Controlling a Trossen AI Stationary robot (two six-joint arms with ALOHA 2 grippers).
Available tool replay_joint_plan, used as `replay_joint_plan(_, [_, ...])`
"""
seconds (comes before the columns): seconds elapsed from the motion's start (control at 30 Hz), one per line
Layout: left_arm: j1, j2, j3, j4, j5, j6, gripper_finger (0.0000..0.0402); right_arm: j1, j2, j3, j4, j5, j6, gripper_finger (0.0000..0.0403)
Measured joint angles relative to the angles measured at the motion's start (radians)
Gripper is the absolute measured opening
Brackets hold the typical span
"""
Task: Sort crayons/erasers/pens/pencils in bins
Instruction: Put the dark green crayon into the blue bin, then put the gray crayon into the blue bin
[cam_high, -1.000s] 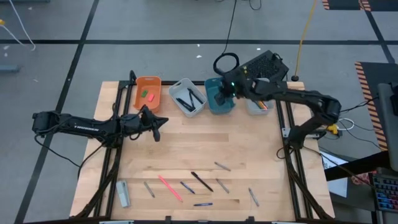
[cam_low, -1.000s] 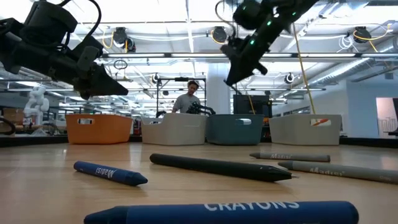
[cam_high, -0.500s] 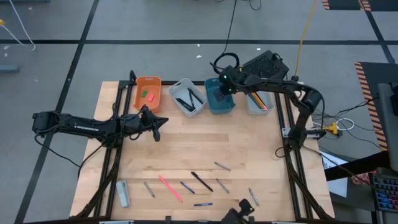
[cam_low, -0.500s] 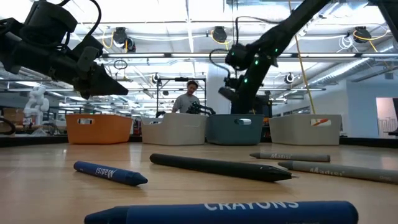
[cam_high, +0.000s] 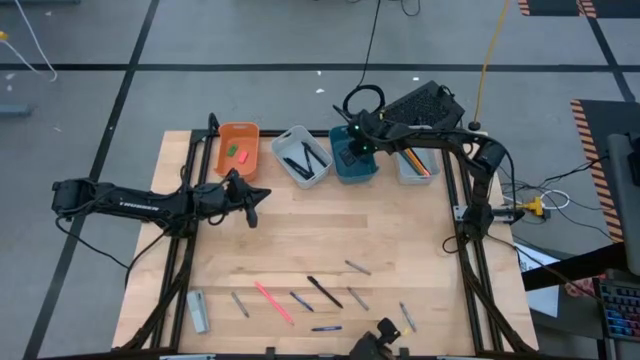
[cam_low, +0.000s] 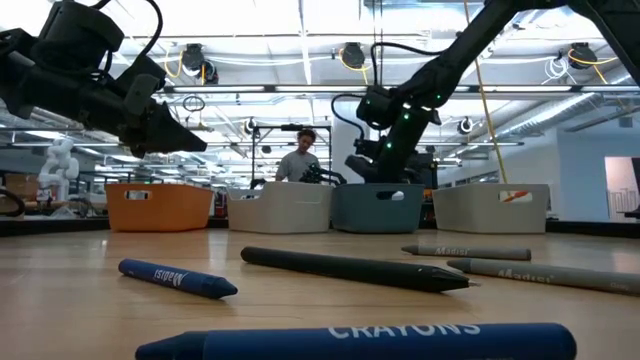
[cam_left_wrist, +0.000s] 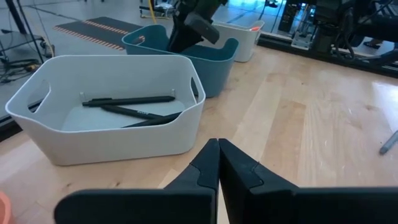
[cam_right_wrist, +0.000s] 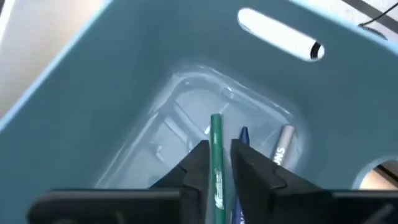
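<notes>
- Right tool (cam_right_wrist: 217, 163) lowered into the teal bin (cam_high: 353, 160), slightly open around a green crayon (cam_right_wrist: 216, 158) that points toward the bin floor.
- On that floor, just beside the green crayon's tip: a blue crayon (cam_right_wrist: 243, 134) and a grey crayon (cam_right_wrist: 281, 144).
- Left tool (cam_left_wrist: 218, 163) pressed shut on nothing, hovering above the desk (cam_high: 300, 240) just in front of the orange bin (cam_high: 237, 145) and the first pale bin (cam_high: 302, 155).
- Orange bin holding a green eraser (cam_high: 231, 150) and a pink-red eraser (cam_high: 241, 156), lying close together.
- First pale bin holding dark pens (cam_left_wrist: 127, 101); second pale bin (cam_high: 414, 163), beyond the teal one, holding slim sticks too small to tell apart.
- Loose on the near part of the desk, well apart from the bins: a pink stick (cam_high: 272, 300), a black pen (cam_high: 324, 291), several grey sticks (cam_high: 357, 267), a blue crayon near the edge (cam_high: 325, 328).
- A person (cam_low: 301, 158) in the room beyond the bins.
</notes>
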Motion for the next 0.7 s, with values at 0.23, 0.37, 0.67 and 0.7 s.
replay_joint_plan(0.23, [0.000,0.000,0.000,0.000,0.004,0.002,0.0006,0.003,-0.082,0.000,0.002,-0.010,-0.020,0.0147])
replay_joint_plan(0.37, [0.000,0.000,0.000,0.000,0.033,0.002,0.0003,0.038,-0.206,-0.020,-0.040,-0.045,-0.102,0.0148])
replay_joint_plan(0.67, [-0.002,0.000,0.000,0.000,0.074,0.007,0.0003,0.218,-0.567,-0.503,0.382,-0.048,-0.039,0.0009])
replay_joint_plan(0.7, [-0.002,0.000,0.000,0.000,0.083,0.007,0.0006,0.243,-0.598,-0.555,0.432,-0.048,-0.020,0.0008])
